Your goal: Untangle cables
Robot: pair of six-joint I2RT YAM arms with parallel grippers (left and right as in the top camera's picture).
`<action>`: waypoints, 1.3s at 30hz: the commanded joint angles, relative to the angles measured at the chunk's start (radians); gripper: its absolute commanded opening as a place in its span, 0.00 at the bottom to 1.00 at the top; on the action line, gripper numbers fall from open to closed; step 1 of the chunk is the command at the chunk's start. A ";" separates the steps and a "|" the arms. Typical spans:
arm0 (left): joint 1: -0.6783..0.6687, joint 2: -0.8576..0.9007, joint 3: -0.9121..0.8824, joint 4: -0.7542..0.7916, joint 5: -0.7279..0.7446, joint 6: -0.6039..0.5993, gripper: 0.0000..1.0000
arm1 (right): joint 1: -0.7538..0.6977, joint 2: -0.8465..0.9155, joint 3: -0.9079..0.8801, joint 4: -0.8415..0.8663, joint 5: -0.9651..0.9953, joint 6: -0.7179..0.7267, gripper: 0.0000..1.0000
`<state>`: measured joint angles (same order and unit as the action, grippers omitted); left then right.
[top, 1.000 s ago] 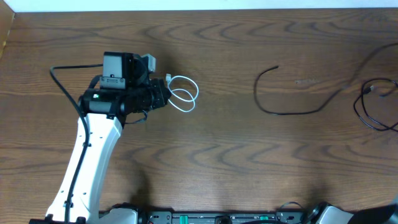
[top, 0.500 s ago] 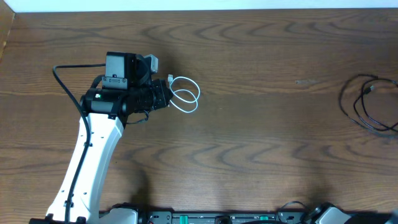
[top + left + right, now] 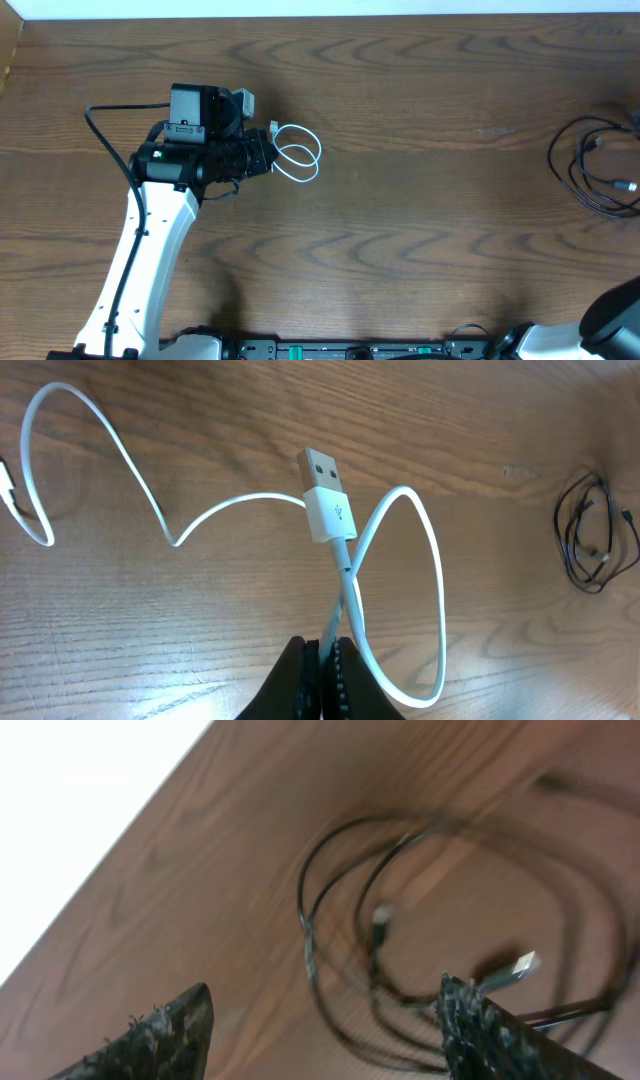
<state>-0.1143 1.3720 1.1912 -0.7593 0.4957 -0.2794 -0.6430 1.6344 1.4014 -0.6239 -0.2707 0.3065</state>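
Note:
The white cable (image 3: pixel 298 152) hangs in loops above the table left of centre. My left gripper (image 3: pixel 265 152) is shut on it. In the left wrist view the gripper (image 3: pixel 326 650) pinches the cord just below its USB plug (image 3: pixel 323 485), and the rest of the white cable (image 3: pixel 120 460) trails off to the left. The black cable (image 3: pixel 592 172) lies coiled by the table's right edge, apart from the white one. In the right wrist view my right gripper (image 3: pixel 325 988) is open above the blurred black cable (image 3: pixel 345 935), with nothing between its fingers (image 3: pixel 165 1030).
The wooden table (image 3: pixel 420 240) stretches between the two cables. The black coil (image 3: pixel 590 540) shows small at the far right of the left wrist view. Part of the right arm (image 3: pixel 612 318) shows at the lower right corner. The table's far edge (image 3: pixel 320 16) meets a white wall.
The black cable, stretched toward the middle a second ago, has gathered into a coil at the right edge. My right gripper has opened. The left gripper and white cable barely moved.

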 commanded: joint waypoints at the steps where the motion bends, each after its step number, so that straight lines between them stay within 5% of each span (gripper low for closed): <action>1: -0.003 0.004 0.021 -0.003 0.010 0.021 0.07 | 0.031 0.037 0.007 -0.027 -0.164 -0.064 0.69; 10: -0.085 0.004 0.021 0.106 0.110 0.021 0.07 | 0.166 0.066 0.007 -0.181 -0.347 -0.254 0.75; 20: -0.353 0.002 0.021 0.293 0.171 0.102 0.07 | 0.449 0.066 -0.016 -0.373 -0.368 -0.513 0.85; 27: -0.428 -0.039 0.027 0.299 0.166 0.201 0.07 | 0.615 0.066 -0.017 -0.391 -0.381 -0.409 0.83; 35: -0.425 -0.111 0.027 0.278 -0.148 0.191 0.07 | 0.761 0.066 -0.017 -0.412 -0.477 -0.458 0.84; 39: -0.426 -0.103 0.026 0.244 -0.168 0.172 0.07 | 0.811 0.066 -0.017 -0.414 -0.476 -0.458 0.84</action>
<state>-0.5442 1.2621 1.1915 -0.5049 0.4103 -0.1040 0.1406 1.6989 1.3918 -1.0332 -0.7124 -0.1291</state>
